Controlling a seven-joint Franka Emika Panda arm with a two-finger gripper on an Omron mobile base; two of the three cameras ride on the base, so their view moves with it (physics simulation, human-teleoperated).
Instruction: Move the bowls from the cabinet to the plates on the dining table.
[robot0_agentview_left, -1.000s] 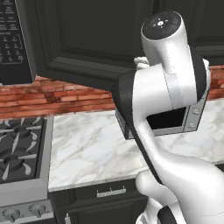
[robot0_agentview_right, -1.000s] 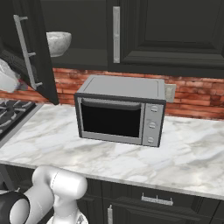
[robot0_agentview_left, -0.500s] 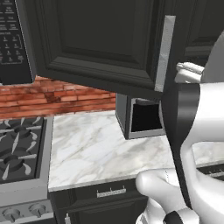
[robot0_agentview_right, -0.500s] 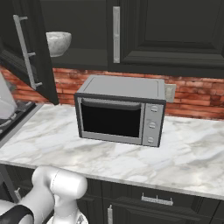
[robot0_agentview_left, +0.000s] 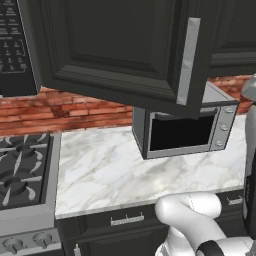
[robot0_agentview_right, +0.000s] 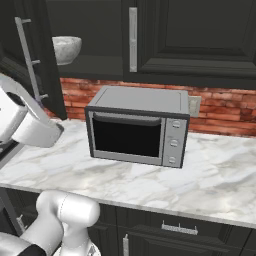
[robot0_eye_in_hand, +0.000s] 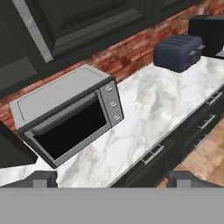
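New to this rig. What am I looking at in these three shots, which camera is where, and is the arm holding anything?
It is a rendered kitchen with a white robot arm on a driving base. Two pictures come from cameras on the base, behind the arm to its left and right. The third comes from a camera on the hand, looking along the gripper; the two dark stubs at its bottom are the finger tips. They stand wide apart with nothing between them, so nothing is held.

On the marble counter sits a grey microwave; the hand view also shows a dark toaster further along. A stove is at the left. Above, one cabinet door is swung open, and in the right base view a marbled bowl sits on the shelf inside.
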